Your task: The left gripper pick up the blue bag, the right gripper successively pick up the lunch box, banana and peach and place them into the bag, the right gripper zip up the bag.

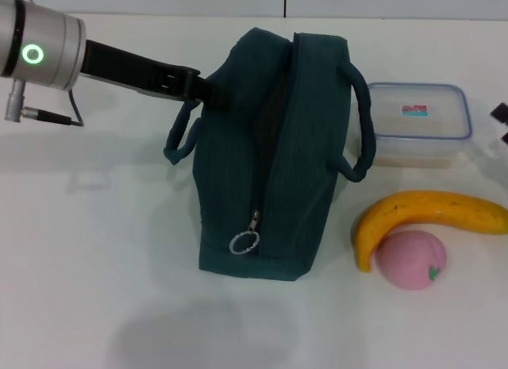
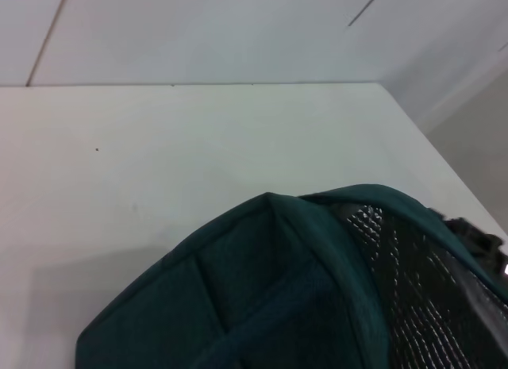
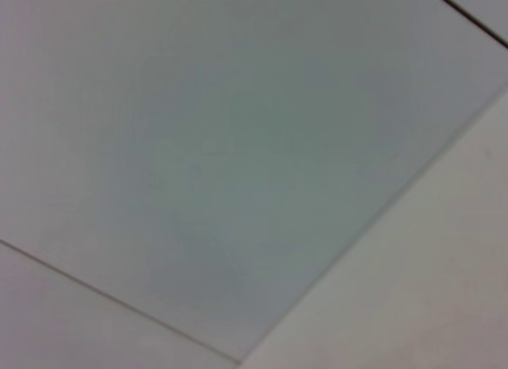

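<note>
White tabletop (image 1: 95, 250) carries the blue bag (image 1: 270, 163), left claw (image 1: 208, 93) at its top, grip unclear.

Bright, even overhead light. Soft faint shadows on the white bench (image 1: 95, 250) beside and below the bag (image 1: 270, 163). Bag lining (image 2: 421, 305) glints silver in the left wrist view. Right wrist view blurry, only pale out-of-focus surfaces.

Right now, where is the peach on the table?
In the head view the peach sits near the front on the robot's right, tucked under the curve of the banana and touching it, to the right of the blue bag.
</note>
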`<state>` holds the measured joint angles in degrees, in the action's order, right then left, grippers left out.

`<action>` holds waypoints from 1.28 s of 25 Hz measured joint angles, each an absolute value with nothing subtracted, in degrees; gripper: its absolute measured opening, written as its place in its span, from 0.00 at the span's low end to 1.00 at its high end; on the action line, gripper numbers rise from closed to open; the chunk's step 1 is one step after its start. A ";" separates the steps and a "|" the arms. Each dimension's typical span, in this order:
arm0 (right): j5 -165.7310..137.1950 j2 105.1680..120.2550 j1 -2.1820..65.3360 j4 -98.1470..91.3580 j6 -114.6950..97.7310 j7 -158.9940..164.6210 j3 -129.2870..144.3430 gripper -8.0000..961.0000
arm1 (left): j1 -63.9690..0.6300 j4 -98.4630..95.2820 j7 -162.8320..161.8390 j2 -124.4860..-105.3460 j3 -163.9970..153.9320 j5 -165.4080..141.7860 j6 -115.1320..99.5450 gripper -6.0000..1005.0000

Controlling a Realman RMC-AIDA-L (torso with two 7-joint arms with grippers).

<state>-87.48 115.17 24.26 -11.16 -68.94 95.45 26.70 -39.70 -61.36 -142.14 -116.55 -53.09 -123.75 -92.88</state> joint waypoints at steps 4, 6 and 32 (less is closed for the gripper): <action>-87.65 115.21 26.03 -9.80 -67.21 95.45 27.97 0.82 | -39.55 -61.35 -141.17 -116.70 -53.08 -123.75 -92.89 0.05; -87.70 115.25 26.77 -9.68 -66.25 95.45 28.65 0.82 | -39.38 -61.35 -140.91 -116.71 -53.08 -123.75 -92.88 0.05; -87.72 115.22 29.03 -10.16 -67.23 95.45 30.48 0.40 | -38.00 -61.58 -140.62 -116.72 -53.05 -123.75 -92.55 0.05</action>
<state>-87.72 115.22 29.03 -10.17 -67.23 95.45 30.48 -38.00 -61.58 -140.62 -116.72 -53.06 -123.75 -92.55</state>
